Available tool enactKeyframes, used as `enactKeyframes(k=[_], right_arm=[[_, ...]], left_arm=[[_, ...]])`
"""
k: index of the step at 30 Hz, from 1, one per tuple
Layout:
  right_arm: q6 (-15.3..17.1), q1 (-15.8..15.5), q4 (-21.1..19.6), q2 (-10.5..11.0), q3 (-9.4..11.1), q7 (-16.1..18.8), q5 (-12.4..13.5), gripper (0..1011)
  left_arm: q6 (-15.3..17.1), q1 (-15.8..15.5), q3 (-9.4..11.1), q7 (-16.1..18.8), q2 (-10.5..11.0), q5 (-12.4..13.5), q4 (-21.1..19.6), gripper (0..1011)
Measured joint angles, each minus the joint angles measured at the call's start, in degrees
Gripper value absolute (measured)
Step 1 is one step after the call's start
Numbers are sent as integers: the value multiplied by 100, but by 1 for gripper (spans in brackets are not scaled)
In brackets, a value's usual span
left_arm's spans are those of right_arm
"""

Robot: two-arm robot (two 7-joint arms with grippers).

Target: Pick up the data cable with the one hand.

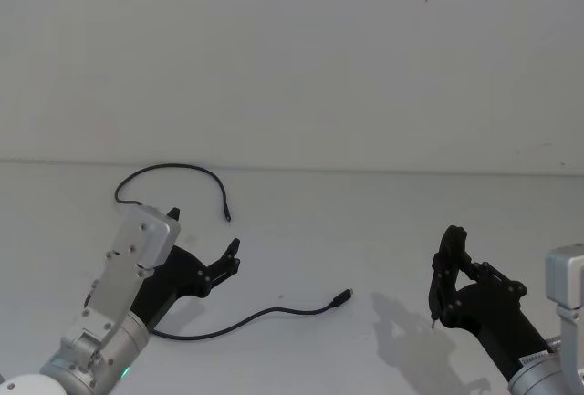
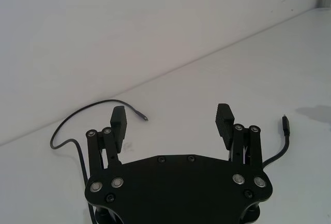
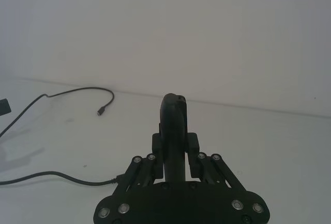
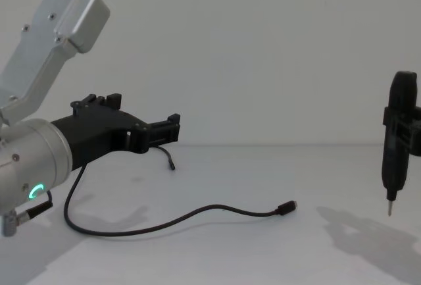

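Data cable [image 1: 301,308] — left claw [image 1: 204,231] spread above

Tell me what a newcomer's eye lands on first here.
The black data cable snakes across the white table. The left tool hovers open above the cable's left part, a green ring glowing on its wrist. On the right, the right tool is shut on a dark screwdriver, tip down.

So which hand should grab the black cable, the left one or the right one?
Left. The left hand is open and empty, with the data cable lying right by it. The right hand is farther off, shut on a screwdriver.
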Motion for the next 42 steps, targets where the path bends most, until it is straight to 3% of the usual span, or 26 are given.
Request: enactKeyframes(k=[28, 42], right_arm=[[0, 0, 0, 0, 0, 0, 0, 269], [0, 0, 0, 0, 0, 0, 0, 269]], left_arm=[[-6, -14, 0, -28, 6, 0, 3, 1001], [215, -303, 66, -768, 286, -92, -26, 1001]])
